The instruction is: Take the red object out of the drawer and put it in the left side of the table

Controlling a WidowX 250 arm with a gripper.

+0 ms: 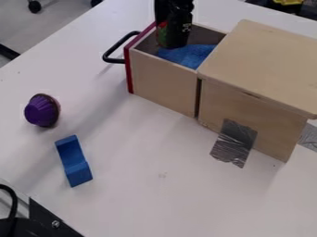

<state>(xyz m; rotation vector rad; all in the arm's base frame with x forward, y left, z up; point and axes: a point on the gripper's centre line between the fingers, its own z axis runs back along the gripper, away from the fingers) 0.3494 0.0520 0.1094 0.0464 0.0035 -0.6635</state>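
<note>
Purple cupcake [42, 110] is being shown at nine o'clock, blue block [73, 162] at eight. At twelve, inside the drawer [161, 83], the red object [162, 35] is being partly hidden by the gripper [176, 40]; whether it's being grasped cannot be told.

A purple cupcake [41, 111] (tipped) lies near a blue block [73, 163].

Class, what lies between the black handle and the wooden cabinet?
The open, red-fronted drawer, with blue cloth inside and the gripper over it, as the camera view shows.
</note>
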